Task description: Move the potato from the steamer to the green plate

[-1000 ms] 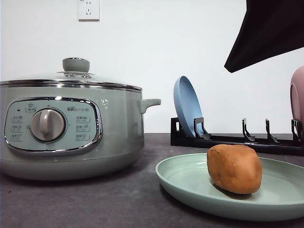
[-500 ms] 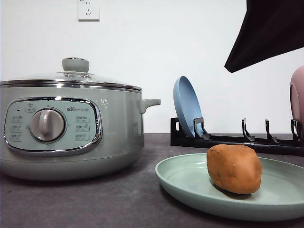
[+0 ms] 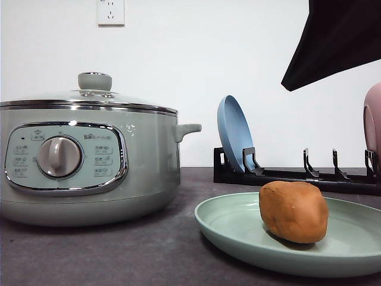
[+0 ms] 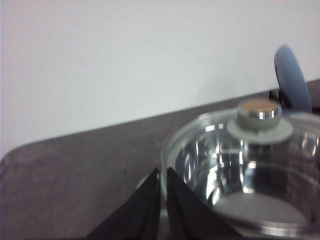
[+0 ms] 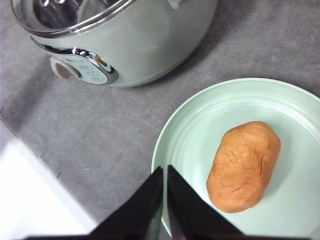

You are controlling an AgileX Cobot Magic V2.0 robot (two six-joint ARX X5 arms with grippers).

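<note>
Nothing shifted across the last second in the front view: potato [image 3: 293, 211] same spot on the green plate [image 3: 238, 232], steamer [image 3: 89, 161] same place, lid [image 3: 89, 98] on. Perhaps a slight flicker of reflections on the control panel [image 3: 66, 157], no more. Reads as a settled scene, so the transfer looks done: potato out of the steamer, resting on the plate, nothing touching it.

Left gripper [image 4: 163, 200]: fingers pressed nearly together, narrow, holding nothing, hanging just beside the steamer's rim with the glass lid [image 4: 250, 165] and its knob [image 4: 258, 114] beyond. Right gripper [image 5: 164, 197]: same narrow, empty stance, high above the near edge of the plate [image 5: 185, 145], potato [image 5: 244, 165] lying apart from the fingertips. Likely only retreat or rest left, judged from both pincers empty and closed up.

Count, from the front view:
- One potato.
- One steamer, with one lid, one round dial [image 3: 59, 157], one visible side handle [image 3: 187, 130].
- Three plates: one green flat on the table [image 3: 119, 256], one blue [image 3: 234, 134] upright in the rack [image 3: 297, 176], one pink [image 3: 372, 128] at the right edge, cut off by the frame.
- One black rack.
- One wall socket [image 3: 111, 12].
- One dark shape [image 3: 339, 42] at upper right, kind not clear.
</note>
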